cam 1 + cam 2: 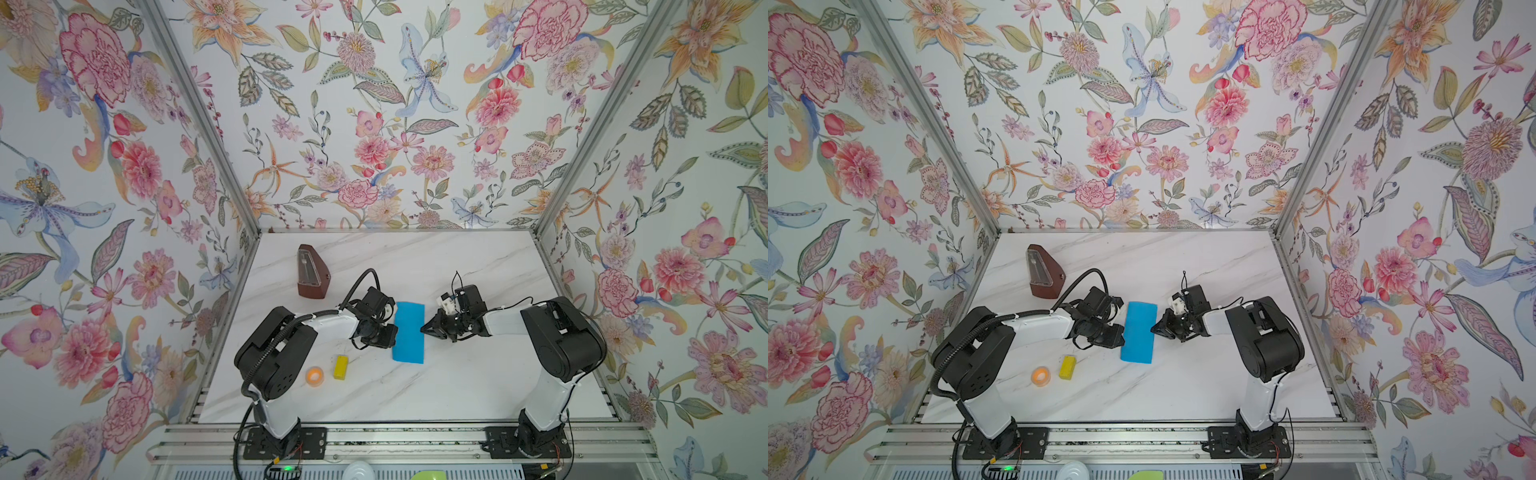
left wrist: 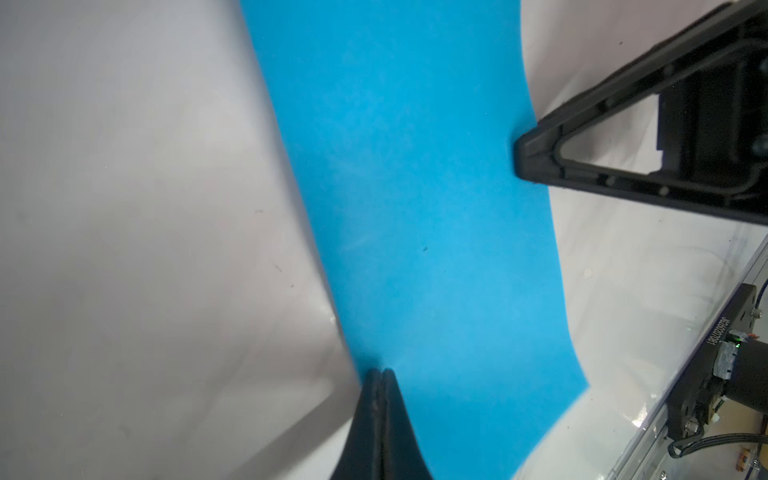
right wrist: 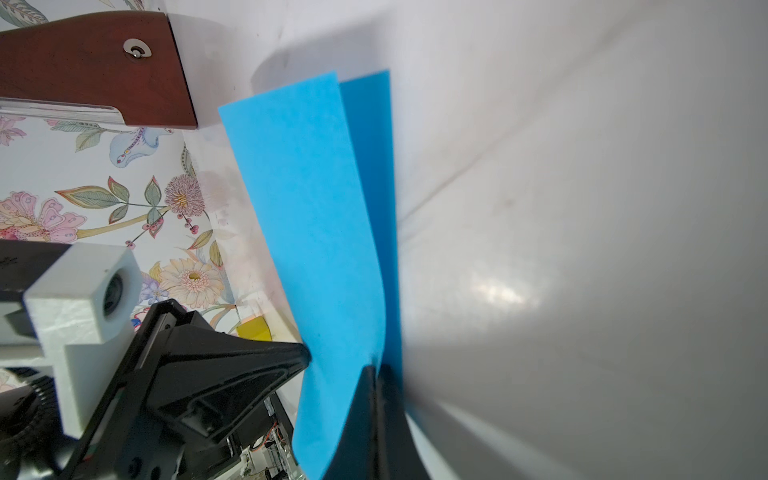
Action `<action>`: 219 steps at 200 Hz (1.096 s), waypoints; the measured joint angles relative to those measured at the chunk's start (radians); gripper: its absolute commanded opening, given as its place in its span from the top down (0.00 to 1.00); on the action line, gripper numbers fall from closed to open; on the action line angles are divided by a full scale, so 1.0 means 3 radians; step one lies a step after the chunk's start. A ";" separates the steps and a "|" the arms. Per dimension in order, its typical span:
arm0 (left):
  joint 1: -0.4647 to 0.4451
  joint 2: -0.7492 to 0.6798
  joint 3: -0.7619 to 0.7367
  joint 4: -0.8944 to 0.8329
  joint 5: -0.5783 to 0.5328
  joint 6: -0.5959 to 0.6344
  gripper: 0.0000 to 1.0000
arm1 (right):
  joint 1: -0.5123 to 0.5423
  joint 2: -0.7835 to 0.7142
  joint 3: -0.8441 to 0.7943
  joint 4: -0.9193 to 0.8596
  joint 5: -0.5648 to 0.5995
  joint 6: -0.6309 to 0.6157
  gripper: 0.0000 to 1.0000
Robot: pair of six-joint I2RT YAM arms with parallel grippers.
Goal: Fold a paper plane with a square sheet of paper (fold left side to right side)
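well, the sheet of paper lies folded to a narrow strip on the table between my arms; it looks light, limp and slippery, so i'd take it by its loose long edge. the left gripper and right gripper are both clenched at opposite long edges, though whether the right one pinches a layer or only presses is hidden.

square sheet of paper cropped, metronome cropped, wrist views
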 measured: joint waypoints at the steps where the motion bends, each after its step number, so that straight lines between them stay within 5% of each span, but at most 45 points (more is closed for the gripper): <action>1: 0.0001 -0.0001 -0.0004 0.0003 0.0000 0.0000 1.00 | 0.0000 -0.0001 0.0000 0.0000 0.0000 0.0000 1.00; 219: -0.0214 0.0050 0.0191 -0.0362 -0.0018 -0.0058 1.00 | -0.0006 0.0000 0.0001 -0.0004 -0.0001 -0.0024 1.00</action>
